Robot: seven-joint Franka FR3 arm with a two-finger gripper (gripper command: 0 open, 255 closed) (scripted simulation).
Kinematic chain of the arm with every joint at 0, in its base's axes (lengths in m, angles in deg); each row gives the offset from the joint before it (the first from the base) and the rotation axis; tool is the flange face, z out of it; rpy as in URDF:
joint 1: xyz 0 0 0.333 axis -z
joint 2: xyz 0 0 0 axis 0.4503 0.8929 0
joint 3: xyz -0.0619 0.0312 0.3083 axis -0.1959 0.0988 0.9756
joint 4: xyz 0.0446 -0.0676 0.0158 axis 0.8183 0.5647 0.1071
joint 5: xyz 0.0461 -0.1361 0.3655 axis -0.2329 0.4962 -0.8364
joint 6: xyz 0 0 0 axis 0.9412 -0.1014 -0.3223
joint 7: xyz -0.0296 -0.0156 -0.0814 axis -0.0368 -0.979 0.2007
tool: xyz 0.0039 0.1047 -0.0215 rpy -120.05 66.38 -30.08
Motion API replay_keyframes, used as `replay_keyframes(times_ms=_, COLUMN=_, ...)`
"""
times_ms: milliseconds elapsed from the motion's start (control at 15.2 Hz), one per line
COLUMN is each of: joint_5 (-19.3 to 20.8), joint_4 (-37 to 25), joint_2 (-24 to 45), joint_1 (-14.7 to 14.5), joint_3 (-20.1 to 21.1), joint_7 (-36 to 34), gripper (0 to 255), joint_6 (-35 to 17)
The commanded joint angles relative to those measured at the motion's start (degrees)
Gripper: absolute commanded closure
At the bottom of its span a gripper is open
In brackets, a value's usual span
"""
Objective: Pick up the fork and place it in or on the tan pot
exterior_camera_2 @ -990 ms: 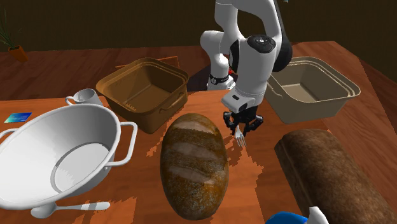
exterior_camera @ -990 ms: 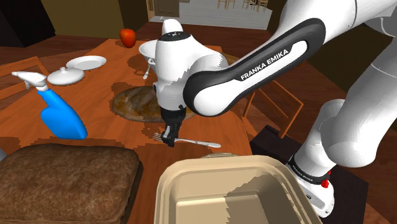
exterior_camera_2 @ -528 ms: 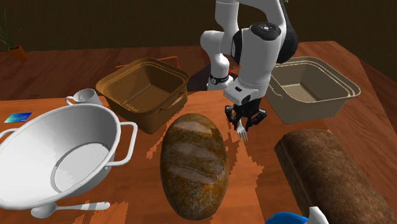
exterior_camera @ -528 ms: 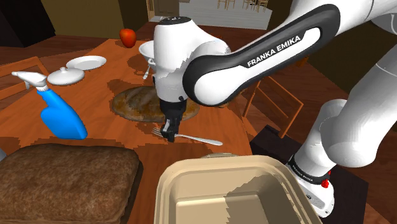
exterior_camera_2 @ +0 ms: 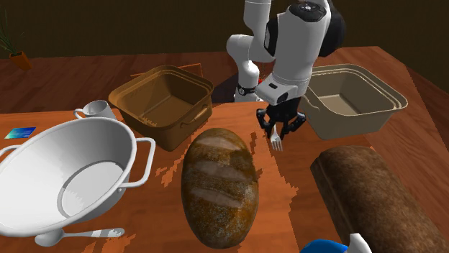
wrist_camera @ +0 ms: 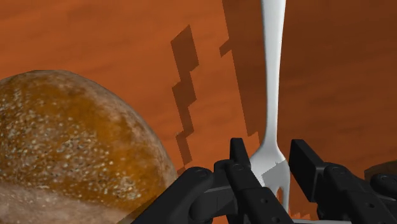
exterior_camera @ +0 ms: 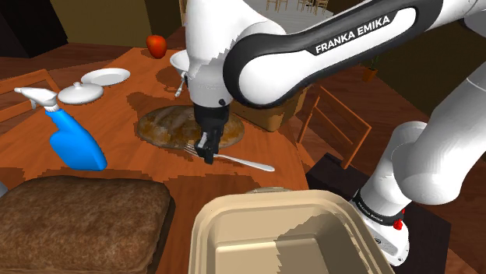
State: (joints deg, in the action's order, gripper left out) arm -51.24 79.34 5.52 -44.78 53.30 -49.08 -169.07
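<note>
Shoulder view: gripper [exterior_camera: 207, 152] has risen, fingers pinching the fork [exterior_camera: 243, 162] by its neck. Fork looks off the table [exterior_camera: 121, 105]; tan pot [exterior_camera: 234, 233] at near edge next

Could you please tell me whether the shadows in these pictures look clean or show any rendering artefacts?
Wrist view: the shadow on the table beside the fork has blocky, stair-stepped edges. Shoulder view: the dark patches on the table have the same jagged outline, and a hard-edged shadow cuts across the tan pot. Second exterior view: the shade round the loaf is saw-toothed too.
</note>
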Motion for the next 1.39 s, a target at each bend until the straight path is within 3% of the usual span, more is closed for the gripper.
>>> replay_keyframes(times_ms=0, joint_5=-0.1, joint_4=-1.3, joint_2=-0.3, joint_1=0.1, joint_3=-0.1, joint_7=0.1, gripper=255, joint_6=1.6)
replay_keyframes(times_ms=1320, joint_5=-0.4, joint_4=-14.9, joint_2=-2.1, joint_1=0.4, joint_3=-0.9, joint_7=0.4, gripper=255, joint_6=17.0)
